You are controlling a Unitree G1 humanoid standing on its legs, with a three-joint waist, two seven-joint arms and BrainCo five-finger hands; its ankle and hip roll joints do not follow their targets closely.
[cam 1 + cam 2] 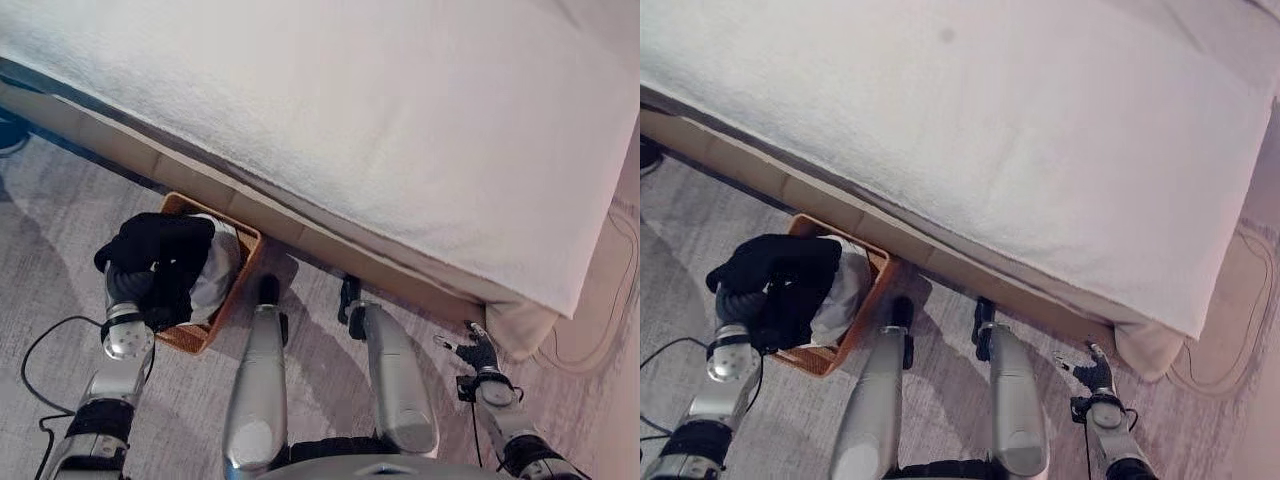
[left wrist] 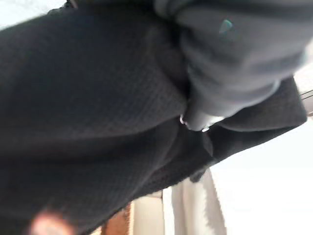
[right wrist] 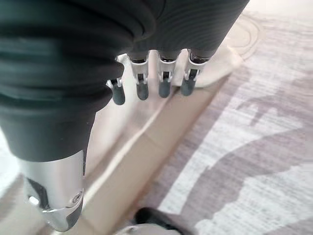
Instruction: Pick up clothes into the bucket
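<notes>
A black garment (image 1: 160, 245) is draped over my left hand (image 1: 126, 290) and hangs above the near end of an orange basket (image 1: 247, 250) on the floor beside the bed. In the left wrist view the black cloth (image 2: 98, 98) bunches round a curled finger (image 2: 195, 117). A light grey garment (image 1: 218, 270) lies inside the basket under the black one. My right hand (image 1: 480, 352) hangs low by the bed's corner, its fingers (image 3: 164, 83) straight and holding nothing.
A bed with a white cover (image 1: 400, 120) spans the far side, its tan base (image 1: 300, 235) running right behind the basket. A grey patterned rug (image 1: 60, 220) covers the floor. The cover's corner (image 1: 525, 325) droops near my right hand.
</notes>
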